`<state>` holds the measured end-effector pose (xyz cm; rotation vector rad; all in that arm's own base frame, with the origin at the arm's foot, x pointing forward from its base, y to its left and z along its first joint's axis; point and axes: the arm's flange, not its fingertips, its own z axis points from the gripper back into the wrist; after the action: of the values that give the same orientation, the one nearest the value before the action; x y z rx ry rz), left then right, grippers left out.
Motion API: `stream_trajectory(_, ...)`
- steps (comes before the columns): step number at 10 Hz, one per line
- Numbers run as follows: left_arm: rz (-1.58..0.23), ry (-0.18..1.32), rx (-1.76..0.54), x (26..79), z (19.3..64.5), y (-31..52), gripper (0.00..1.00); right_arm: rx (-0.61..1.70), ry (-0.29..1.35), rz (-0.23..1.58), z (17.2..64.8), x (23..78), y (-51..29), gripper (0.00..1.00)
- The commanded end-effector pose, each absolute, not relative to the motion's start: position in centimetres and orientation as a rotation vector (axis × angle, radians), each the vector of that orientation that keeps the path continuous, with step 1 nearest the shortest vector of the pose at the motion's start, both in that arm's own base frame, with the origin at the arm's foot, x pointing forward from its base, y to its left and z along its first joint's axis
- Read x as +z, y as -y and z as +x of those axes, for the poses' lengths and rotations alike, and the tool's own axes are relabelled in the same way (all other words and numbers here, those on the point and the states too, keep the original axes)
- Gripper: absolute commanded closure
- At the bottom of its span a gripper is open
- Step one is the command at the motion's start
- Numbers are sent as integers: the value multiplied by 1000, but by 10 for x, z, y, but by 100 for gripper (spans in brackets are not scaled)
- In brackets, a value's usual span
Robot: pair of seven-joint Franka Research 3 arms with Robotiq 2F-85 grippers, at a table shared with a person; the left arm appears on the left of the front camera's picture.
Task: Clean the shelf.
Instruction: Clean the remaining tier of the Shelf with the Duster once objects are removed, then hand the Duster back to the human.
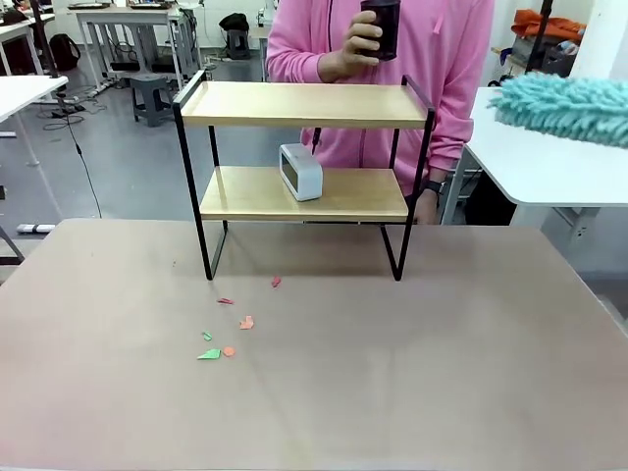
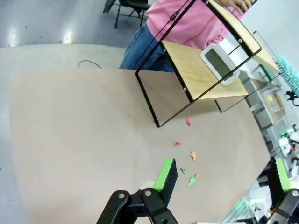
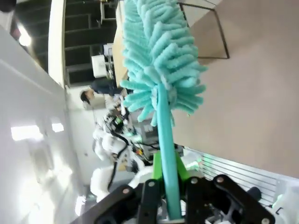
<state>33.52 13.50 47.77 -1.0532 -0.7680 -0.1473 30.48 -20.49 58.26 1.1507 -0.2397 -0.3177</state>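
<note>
- One shelf [image 1: 304, 105] stands at the far side of the brown table [image 1: 442, 383], near the middle: two wooden boards in a thin black frame, four legs on the tabletop
- Its top board is bare, and one small white clock [image 1: 300, 172] sits on the lower board, a little left of centre
- Six coloured scraps [image 1: 246, 322] lie scattered on the table in front of the shelf's left legs: two red, two orange, two green
- One person in a pink top [image 1: 442, 59] stands right behind the shelf, with one hand [image 1: 355, 44] up above the top board gripping a dark container [image 1: 381, 27]
- And the right gripper [image 3: 169, 186] is clamped on the handle of one teal duster [image 3: 159, 60], green pads pressed to either side of the stick; the fluffy head hangs in the air to the right of the shelf, clear of it
- The left gripper [image 2: 223, 176] hovers over the near part of the table, its two fingers spread wide with nothing between them, the scraps lying just ahead
</note>
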Motion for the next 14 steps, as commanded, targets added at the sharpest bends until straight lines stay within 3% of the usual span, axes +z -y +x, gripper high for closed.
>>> stream_trajectory(1,-1063,795,-165,478,336,-133,0,-440,290,1234,305,566,209,88)
stream_trajectory(4,-1063,795,-165,478,336,-133,0,-507,211,1161,319,536,192,88)
stream_trajectory(5,-1063,795,-165,478,336,-133,0,-460,245,1206,302,540,222,88)
stream_trajectory(14,-1063,795,-165,478,336,-133,0,-460,245,1206,302,540,222,88)
